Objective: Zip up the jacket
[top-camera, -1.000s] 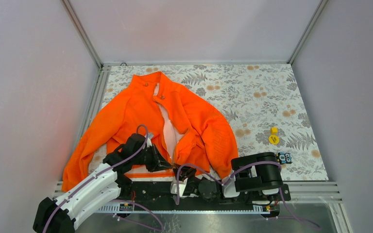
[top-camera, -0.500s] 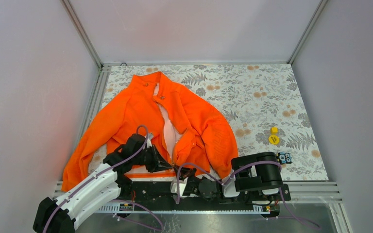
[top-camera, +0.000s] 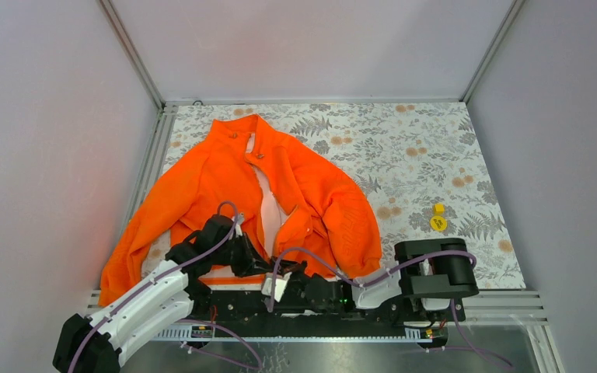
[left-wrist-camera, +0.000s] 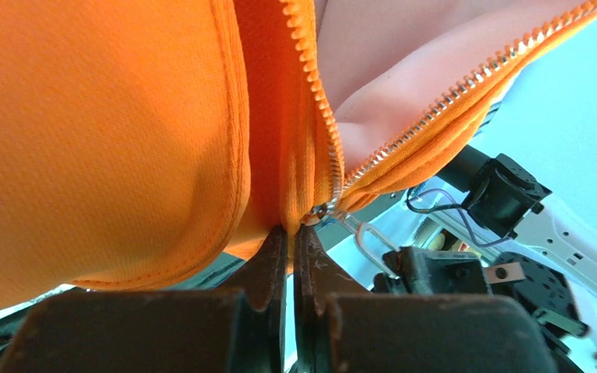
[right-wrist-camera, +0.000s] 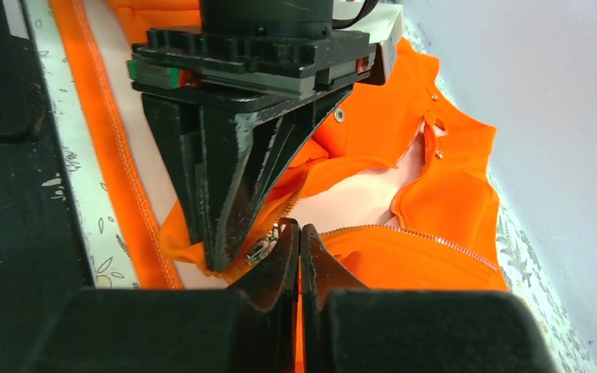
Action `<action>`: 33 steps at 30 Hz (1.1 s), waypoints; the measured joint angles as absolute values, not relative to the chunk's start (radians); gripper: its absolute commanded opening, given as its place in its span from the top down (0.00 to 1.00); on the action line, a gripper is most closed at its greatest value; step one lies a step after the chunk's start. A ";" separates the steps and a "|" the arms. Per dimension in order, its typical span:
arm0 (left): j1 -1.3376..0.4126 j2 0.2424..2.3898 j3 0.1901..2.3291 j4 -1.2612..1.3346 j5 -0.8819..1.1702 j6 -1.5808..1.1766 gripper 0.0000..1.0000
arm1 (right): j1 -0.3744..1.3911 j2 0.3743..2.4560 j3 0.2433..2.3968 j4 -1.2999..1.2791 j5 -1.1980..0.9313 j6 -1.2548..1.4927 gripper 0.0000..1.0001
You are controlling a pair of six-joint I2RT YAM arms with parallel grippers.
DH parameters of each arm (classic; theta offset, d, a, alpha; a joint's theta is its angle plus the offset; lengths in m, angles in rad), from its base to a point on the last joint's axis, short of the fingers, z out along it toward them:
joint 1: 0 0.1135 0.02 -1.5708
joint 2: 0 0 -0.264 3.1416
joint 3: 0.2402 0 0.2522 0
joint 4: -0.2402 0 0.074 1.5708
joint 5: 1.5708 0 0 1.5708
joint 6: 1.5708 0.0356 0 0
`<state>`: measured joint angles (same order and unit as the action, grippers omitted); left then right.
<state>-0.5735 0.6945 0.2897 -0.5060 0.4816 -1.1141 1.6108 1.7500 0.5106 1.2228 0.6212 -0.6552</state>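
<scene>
Right gripper (right-wrist-camera: 299, 230) has slid left and shut at the zipper slider (right-wrist-camera: 267, 242), left gripper (left-wrist-camera: 289, 231) pinching the floppy jacket (top-camera: 218, 179) by its hem (left-wrist-camera: 163, 273) at the tabletop's (top-camera: 420, 155) near edge, so I'd tug metal, not cloth.

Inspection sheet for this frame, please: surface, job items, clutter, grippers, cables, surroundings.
Surface: floral table, flat.
Job's things: orange jacket spread out, front open, lining showing.
Clutter: yellow piece right of the jacket.
Grippers: left gripper shut on the jacket beside the zipper; right gripper shut at the zipper's foot, hold unclear.
Cables: purple cables arch above the jacket's near edge.
Surroundings: grey walls, metal rails.
</scene>
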 measured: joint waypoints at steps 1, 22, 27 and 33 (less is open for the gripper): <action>-0.574 0.693 0.290 -0.510 0.477 -1.112 1.00 | 1.600 1.739 0.525 1.177 0.611 -0.643 1.00; -0.570 0.666 0.435 -0.776 0.319 -1.094 1.00 | 1.234 1.826 1.036 0.583 0.367 -0.429 1.00; -0.569 0.611 0.530 -0.929 0.266 -1.104 1.00 | 1.135 1.941 1.218 0.542 0.317 -0.421 1.00; -0.569 0.550 0.621 -1.053 0.206 -1.108 1.00 | 0.989 2.083 1.452 0.480 0.250 -0.416 1.00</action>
<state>-0.5694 0.5503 0.6209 -1.0527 0.2058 -1.1084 0.9894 2.0834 1.4517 0.4805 0.2497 -0.4160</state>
